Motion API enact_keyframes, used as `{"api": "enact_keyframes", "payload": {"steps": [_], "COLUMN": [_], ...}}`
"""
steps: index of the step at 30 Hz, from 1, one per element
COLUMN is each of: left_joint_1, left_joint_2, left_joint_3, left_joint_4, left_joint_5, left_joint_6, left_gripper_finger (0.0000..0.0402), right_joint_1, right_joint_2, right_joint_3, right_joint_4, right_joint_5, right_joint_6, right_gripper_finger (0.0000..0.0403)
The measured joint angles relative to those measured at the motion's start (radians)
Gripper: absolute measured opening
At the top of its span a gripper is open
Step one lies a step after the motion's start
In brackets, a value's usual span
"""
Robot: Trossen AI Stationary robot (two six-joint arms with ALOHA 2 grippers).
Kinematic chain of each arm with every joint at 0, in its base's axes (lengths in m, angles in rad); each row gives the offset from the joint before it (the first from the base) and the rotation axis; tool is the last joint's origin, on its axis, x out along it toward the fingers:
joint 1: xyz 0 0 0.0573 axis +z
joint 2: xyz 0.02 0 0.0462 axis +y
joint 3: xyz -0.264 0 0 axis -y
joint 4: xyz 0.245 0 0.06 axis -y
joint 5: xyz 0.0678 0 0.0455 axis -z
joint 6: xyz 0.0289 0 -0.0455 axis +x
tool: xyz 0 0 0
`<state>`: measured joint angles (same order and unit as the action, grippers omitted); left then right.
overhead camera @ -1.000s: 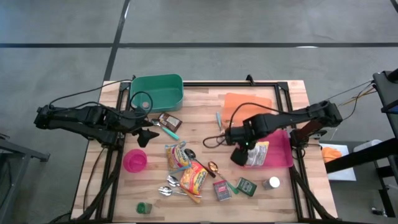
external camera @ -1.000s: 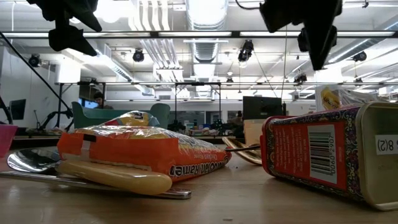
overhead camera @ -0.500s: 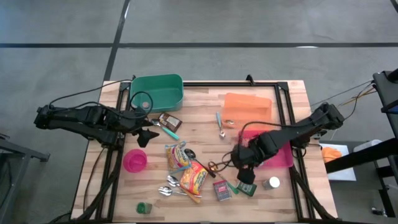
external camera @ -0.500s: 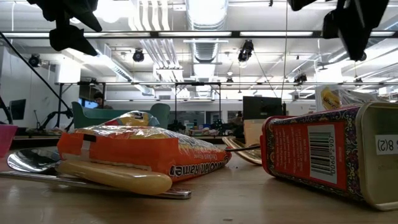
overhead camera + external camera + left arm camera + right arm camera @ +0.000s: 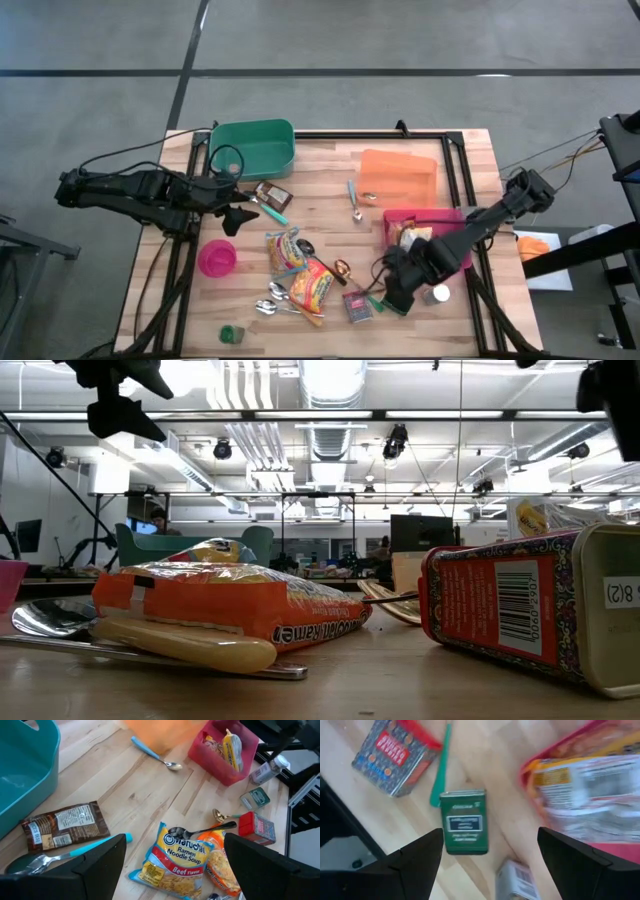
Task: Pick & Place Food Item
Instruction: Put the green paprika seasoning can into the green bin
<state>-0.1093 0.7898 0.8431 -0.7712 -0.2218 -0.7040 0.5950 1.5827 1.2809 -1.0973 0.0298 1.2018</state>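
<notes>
My right gripper (image 5: 393, 296) hangs open, pointing down, above a small green tin (image 5: 465, 822) near the table's front edge, with nothing between its fingers. Beside the tin lie a red tin (image 5: 395, 750) and a silver can (image 5: 517, 880). A food packet (image 5: 410, 236) lies in the pink bin (image 5: 452, 248). Two ramen packets (image 5: 285, 250) (image 5: 315, 282) lie flat mid-table. My left gripper (image 5: 236, 216) waits open, raised over the table's left side.
A green bin (image 5: 252, 148) stands at the far left and an orange lid-like piece (image 5: 400, 172) at the far right. A pink cup (image 5: 217, 258), a brown packet (image 5: 272, 194) and spoons lie scattered. Bare wood shows along the right front corner.
My right gripper has swung from over the pink bin toward the table's near edge and now hangs over the green tin. The food packet stays behind, lying in the pink bin.
</notes>
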Motion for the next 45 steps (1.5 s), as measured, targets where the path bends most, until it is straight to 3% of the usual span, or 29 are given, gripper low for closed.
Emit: {"api": "enact_keyframes", "payload": {"steps": [8,17,39,45], "left_joint_1": [0.0,0.0,0.0,0.0], "left_joint_2": [0.0,0.0,0.0,0.0], "left_joint_3": [0.0,0.0,0.0,0.0], "left_joint_4": [0.0,0.0,-0.008,-0.008], "left_joint_5": [0.0,0.001,0.001,0.001], "left_joint_6": [0.0,-0.001,-0.001,0.0], "left_gripper_finger": [0.0337,0.0337,0.0337,0.0337], "right_joint_1": [0.056,0.063,0.066,0.066], "right_joint_2": [0.153,0.308,0.368,0.376], "right_joint_3": [0.015,0.056,0.024,0.024], "right_joint_4": [0.127,0.132,0.171,0.172], "right_joint_5": [0.007,0.015,0.033,0.03], "right_joint_6": [-0.109,-0.119,-0.129,-0.131], "right_gripper_finger": [0.0322,0.0322,0.032,0.0261]}}
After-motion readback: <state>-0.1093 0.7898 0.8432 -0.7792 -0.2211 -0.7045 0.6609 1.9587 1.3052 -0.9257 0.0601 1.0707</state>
